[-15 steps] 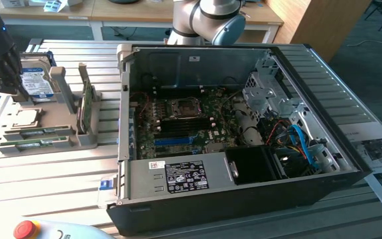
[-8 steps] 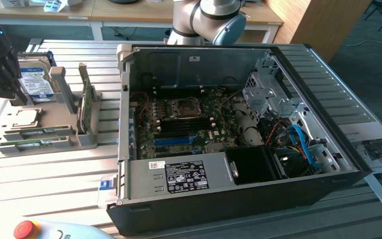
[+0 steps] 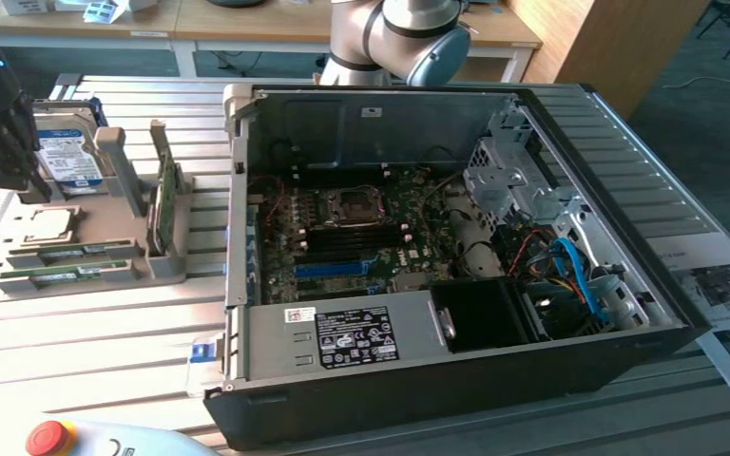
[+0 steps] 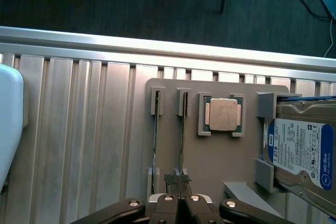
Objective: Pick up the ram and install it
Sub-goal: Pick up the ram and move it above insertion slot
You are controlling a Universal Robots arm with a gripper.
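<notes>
Wrist view has the jaws shut together, holding nothing, above one end of the ram [image 4: 182, 129] standing on edge in a slot of the grey tray [image 4: 210, 156]; lowered like this, they would probably strike its edge rather than straddle it.

open computer case [image 3: 467, 389] | CPU [image 4: 222, 115] in tray [image 4: 220, 161] | hard drive [image 4: 302, 150] beside it
</notes>
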